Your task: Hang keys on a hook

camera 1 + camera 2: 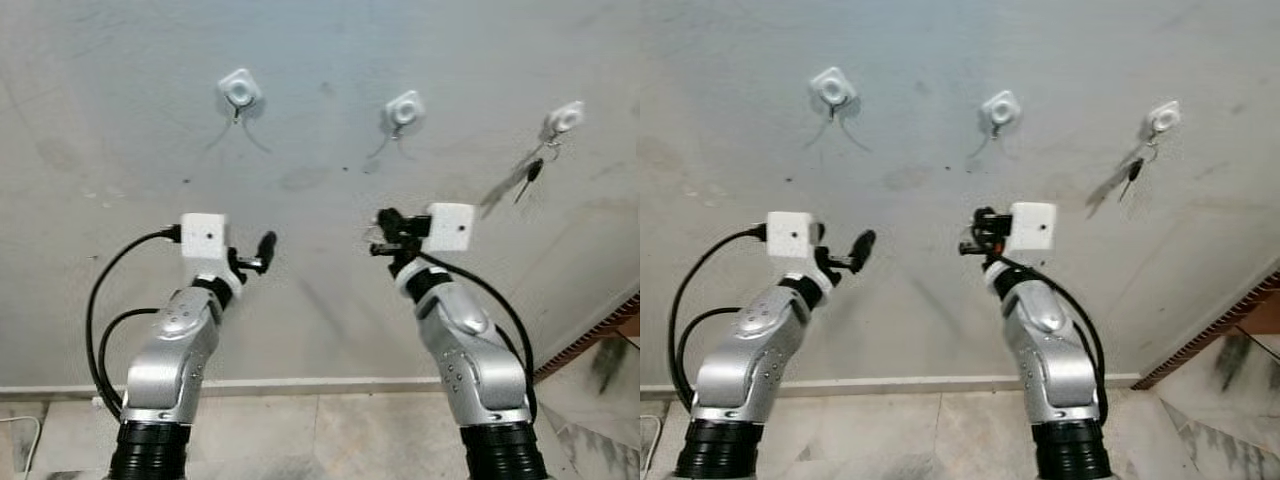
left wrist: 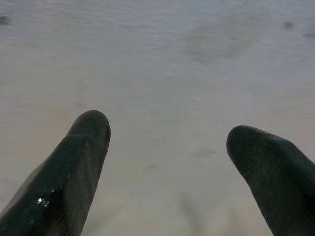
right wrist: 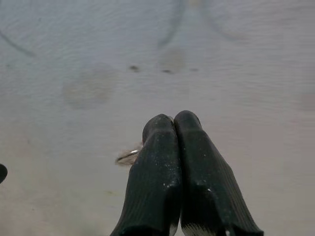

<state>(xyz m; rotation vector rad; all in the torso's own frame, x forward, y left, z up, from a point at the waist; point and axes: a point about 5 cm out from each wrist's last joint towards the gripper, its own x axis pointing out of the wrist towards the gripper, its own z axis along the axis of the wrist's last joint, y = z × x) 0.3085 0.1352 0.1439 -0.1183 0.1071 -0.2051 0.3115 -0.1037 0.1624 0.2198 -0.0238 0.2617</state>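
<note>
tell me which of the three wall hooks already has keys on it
The hook farthest to the robot's right: keys dangle below it. The middle hook and left hook are bare.

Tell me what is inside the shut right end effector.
The right end effector is shut on a thin metal key ring, poking out sideways. The fingers cover whatever keys hang on it.

Indoor domestic setting, likely an entry or hallway. Plain grey-white plastered wall (image 1: 320, 150), scuffed and stained, carries three small white square stick-on hooks (image 1: 240, 90) in a row. A bunch of dark keys (image 1: 528, 172) hangs from the rightmost hook. Pale marble-patterned floor tiles (image 1: 330, 435) meet a light skirting strip (image 1: 300, 386). Brown wooden trim (image 1: 600, 335) runs along one edge.
</note>
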